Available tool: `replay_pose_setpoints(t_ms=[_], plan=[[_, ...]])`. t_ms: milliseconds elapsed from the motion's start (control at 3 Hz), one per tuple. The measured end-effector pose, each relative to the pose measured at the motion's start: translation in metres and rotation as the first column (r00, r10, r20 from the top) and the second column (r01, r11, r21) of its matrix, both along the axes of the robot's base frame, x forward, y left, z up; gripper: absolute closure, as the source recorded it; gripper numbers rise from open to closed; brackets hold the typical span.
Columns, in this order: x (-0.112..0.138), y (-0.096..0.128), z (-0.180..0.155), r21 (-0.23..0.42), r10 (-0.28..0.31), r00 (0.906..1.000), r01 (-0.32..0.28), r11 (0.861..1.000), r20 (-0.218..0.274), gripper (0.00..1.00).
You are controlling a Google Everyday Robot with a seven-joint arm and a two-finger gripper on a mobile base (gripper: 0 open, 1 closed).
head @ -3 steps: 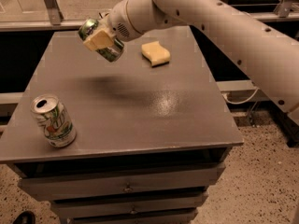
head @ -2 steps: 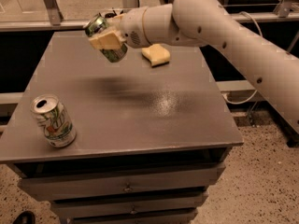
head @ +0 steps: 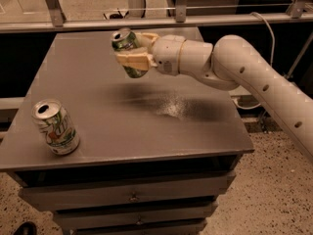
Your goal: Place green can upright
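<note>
Tabletop [head: 122, 136] carries the scene, and the white arm [head: 254, 77] now reaches in low across its right edge, where a second ago it came in higher from the back right corner. That swing has brought the gripper [head: 128, 50] from the back left part of the surface a little toward the middle of the back edge. It hangs above the surface, with a dark shadow on the grey top beneath it. Its tan fingers [head: 133, 60] stay clamped around the green can [head: 122, 39], which is off the table and tilted, its open top leaning toward the back left corner. Since the can is neither level nor touching down, the placing itself looks yet to come; it seems to need straightening and lowering first. The whitish can [head: 55, 127] near the front left corner has not moved and stands well apart.
</note>
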State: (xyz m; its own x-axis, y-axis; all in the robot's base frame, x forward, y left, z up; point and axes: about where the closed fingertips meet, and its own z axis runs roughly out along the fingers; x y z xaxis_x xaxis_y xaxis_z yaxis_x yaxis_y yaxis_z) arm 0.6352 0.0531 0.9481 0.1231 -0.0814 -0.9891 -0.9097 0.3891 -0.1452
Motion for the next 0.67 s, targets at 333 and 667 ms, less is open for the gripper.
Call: replay_pose_setpoints(t_ms=[333,667], plan=[[0.0002,-0.0018,-0.0038,0.003,0.001,1.0,-0.001,1.0,-0.003,1.0],[0.0032,-0.0011,-0.0049,0.028,0.014,0.9997,-0.013,1.0,-0.022,1.0]])
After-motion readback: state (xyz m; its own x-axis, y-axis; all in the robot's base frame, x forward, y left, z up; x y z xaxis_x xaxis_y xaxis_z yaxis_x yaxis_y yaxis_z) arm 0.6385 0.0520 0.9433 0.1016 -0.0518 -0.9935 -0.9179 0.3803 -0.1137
